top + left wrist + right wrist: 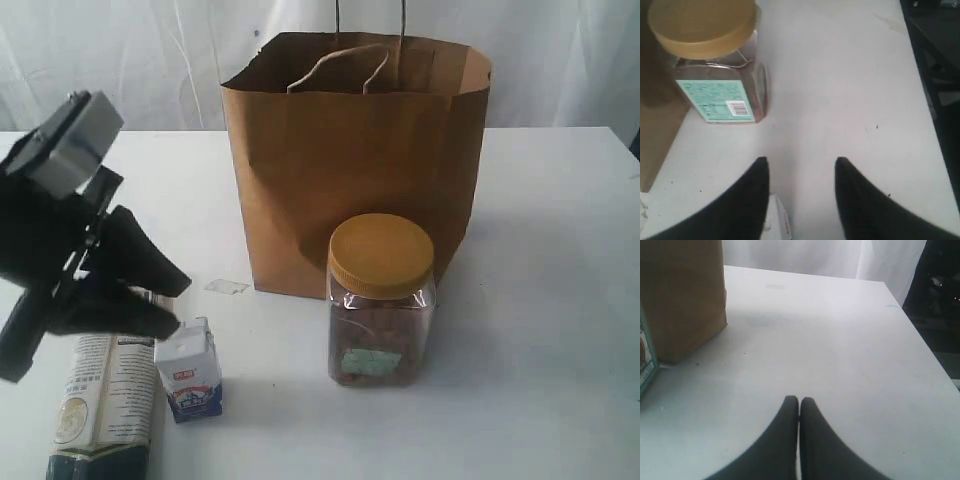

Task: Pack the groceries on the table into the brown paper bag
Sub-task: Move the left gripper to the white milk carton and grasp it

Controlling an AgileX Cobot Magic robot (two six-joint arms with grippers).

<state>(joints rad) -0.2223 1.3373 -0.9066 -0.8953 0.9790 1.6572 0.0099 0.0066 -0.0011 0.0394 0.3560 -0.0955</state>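
The brown paper bag (pixel 355 160) stands open at the middle back of the table (pixel 540 300). In front of it is the yellow-lidded clear jar (pixel 380 300). A small white carton (pixel 190 370) stands front left, next to the long pasta packet (pixel 105 400) lying flat. My left gripper (pixel 180 305) hovers well above the carton's top, open with nothing between its fingers. In the left wrist view the gripper (pixel 802 162) faces the jar (pixel 715 65), and the carton (pixel 777 225) peeks out beside one finger. My right gripper (pixel 799 401) is shut and empty over bare table, near the bag (pixel 682 295).
A small flat white wrapped piece (pixel 226 287) lies on the table by the bag's front left corner. The table's right edge (pixel 920 340) runs close to the right gripper, with dark space beyond it. A white curtain hangs behind the table.
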